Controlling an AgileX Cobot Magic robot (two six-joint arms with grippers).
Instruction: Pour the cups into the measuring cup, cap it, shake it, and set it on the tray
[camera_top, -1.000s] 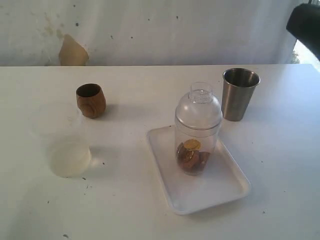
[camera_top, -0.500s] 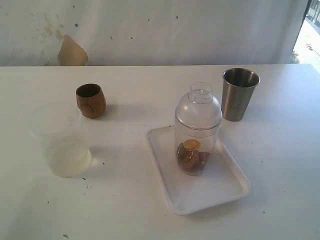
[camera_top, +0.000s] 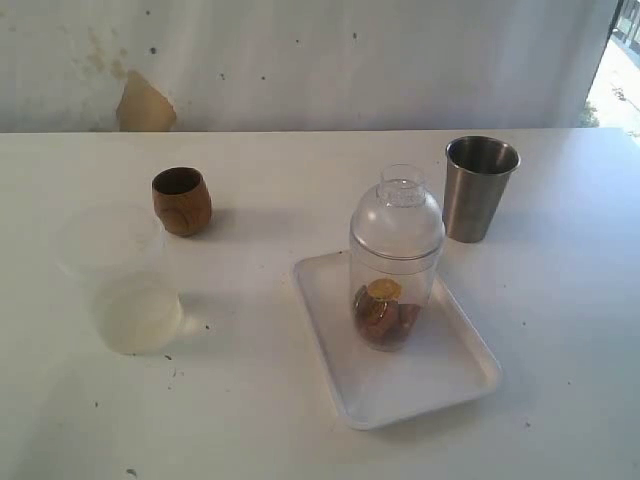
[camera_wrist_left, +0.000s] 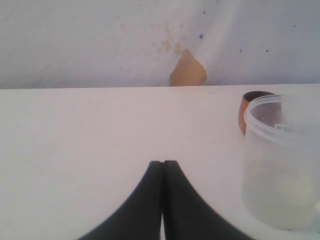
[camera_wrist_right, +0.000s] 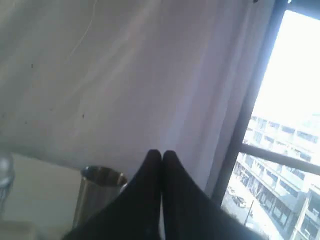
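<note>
The clear measuring cup (camera_top: 392, 300) stands upright on the white tray (camera_top: 455, 385), with brown and yellow pieces at its bottom and the domed cap (camera_top: 398, 215) on top. The brown wooden cup (camera_top: 181, 200) sits at the back left, and its rim (camera_wrist_left: 252, 97) peeks out behind a plastic cup in the left wrist view. The steel tumbler (camera_top: 479, 187) stands behind the tray on the right and also shows as the steel tumbler (camera_wrist_right: 97, 195) in the right wrist view. My left gripper (camera_wrist_left: 162, 162) is shut and empty over bare table. My right gripper (camera_wrist_right: 161, 152) is shut and empty, raised. Neither arm shows in the exterior view.
A frosted translucent plastic cup (camera_top: 130, 290) stands at the left of the table, close beside my left gripper as the frosted cup (camera_wrist_left: 282, 160). A white curtain wall (camera_top: 320, 60) runs behind the table. A window (camera_wrist_right: 285, 130) lies to the right.
The dark right arm at the top right corner of the exterior view has left that view. The objects on the table have not moved.
</note>
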